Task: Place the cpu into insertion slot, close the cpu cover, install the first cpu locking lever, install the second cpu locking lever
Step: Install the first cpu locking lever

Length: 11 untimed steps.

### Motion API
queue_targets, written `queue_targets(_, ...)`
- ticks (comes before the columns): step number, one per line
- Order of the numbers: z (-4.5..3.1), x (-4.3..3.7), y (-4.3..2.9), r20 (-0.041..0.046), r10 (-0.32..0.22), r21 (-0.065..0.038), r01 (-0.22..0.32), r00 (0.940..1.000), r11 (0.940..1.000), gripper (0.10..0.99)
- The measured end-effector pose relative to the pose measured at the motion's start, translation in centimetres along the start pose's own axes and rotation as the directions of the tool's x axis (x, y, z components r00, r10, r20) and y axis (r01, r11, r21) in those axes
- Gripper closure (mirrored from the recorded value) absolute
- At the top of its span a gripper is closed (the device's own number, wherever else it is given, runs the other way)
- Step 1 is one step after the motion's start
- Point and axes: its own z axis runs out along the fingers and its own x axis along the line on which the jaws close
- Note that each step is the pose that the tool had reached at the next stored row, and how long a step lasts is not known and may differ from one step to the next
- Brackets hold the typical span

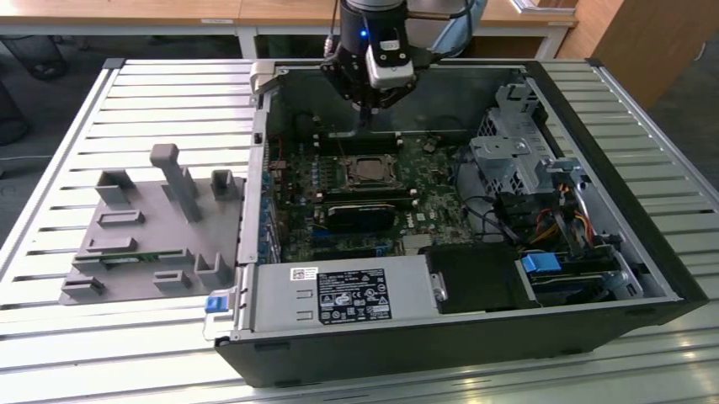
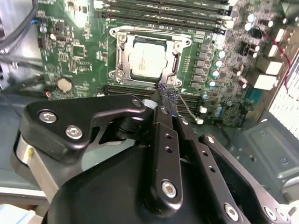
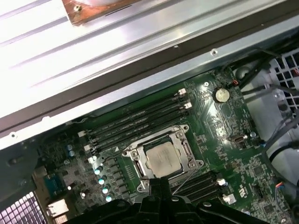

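Note:
The cpu [image 2: 147, 59] lies grey side up in the socket on the green motherboard [image 2: 70, 51], also seen as the cpu [image 3: 161, 156] and the cpu [image 1: 365, 171]. The silvery cpu cover [image 2: 120, 56] lies flat around it, framing it through its window; cpu cover [image 3: 183, 145]. My gripper [image 2: 167, 93] hangs just off one edge of the socket, its fingertips [image 2: 161, 91] pressed together with nothing between them. A thin wire locking lever [image 2: 189, 111] stands out slantwise beside the fingertips; locking lever [image 3: 186, 181]. In the exterior view my gripper [image 1: 363, 126] is above the socket's far side.
The open computer case [image 1: 561, 337] walls the board in. Memory slots [image 3: 135, 123] run beside the socket, and a black module [image 1: 362, 212] lies on its near side. A drive cage [image 1: 514, 156] and cables are at the exterior view's right, a grey fixture [image 1: 146, 227] at its left.

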Motion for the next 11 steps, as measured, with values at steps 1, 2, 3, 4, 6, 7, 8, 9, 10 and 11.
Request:
queue_targets(1,0.01,0.0,0.0,-0.0004,-0.016,0.0,0.016,0.9999,0.9999,0.98)
queue_targets(2,0.02,0.0,0.0,-0.0009,-0.033,-0.001,0.033,0.9995,0.9995,0.98)
queue_targets(3,0.02,0.0,0.0,-0.0014,-0.051,-0.001,0.051,0.9987,0.9987,0.98)
queue_targets(4,0.03,0.0,0.0,-0.0019,-0.067,-0.001,0.067,0.9977,0.9977,0.98)
queue_targets(6,0.05,0.0,0.0,-0.0028,-0.103,-0.002,0.103,0.9947,0.9947,0.98)
queue_targets(7,0.05,0.0,0.0,-0.0032,-0.12,-0.002,0.12,0.9927,0.9927,0.98)
queue_targets(8,0.06,0.0,0.0,-0.0037,-0.138,-0.003,0.138,0.9905,0.9905,0.98)
queue_targets(9,0.06,0.0,0.0,-0.0041,-0.156,-0.003,0.156,0.9877,0.9877,0.98)
queue_targets(10,0.07,0.0,0.0,-0.0047,-0.186,-0.004,0.186,0.9825,0.9825,0.98)
queue_targets(11,0.08,0.0,0.0,-0.0051,-0.204,-0.004,0.204,0.979,0.979,0.98)
